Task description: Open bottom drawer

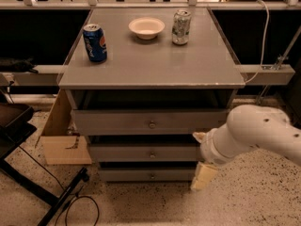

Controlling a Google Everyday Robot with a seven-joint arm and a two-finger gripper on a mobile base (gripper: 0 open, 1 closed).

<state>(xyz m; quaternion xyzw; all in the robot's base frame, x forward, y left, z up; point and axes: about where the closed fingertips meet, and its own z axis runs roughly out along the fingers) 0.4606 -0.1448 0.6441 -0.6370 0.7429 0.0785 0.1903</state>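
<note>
The grey cabinet (150, 76) has three drawers stacked at its front. The bottom drawer (122, 175) is the slimmest front, low near the floor, with a small round metal knob (152, 176) at its centre. Its front sits about in line with the drawer above and looks pushed in. My gripper (202, 172), cream-coloured at the end of the white arm (256, 133), hangs at the right end of the bottom drawer's front, right of the knob and apart from it. The arm covers the right ends of the middle and bottom drawers.
On the cabinet top stand a blue soda can (95, 42), a white bowl (146, 27) and a silver-green can (180, 27). A cardboard box (61, 140) leans at the cabinet's left. Black stand legs and a cable (66, 197) lie on the speckled floor at left.
</note>
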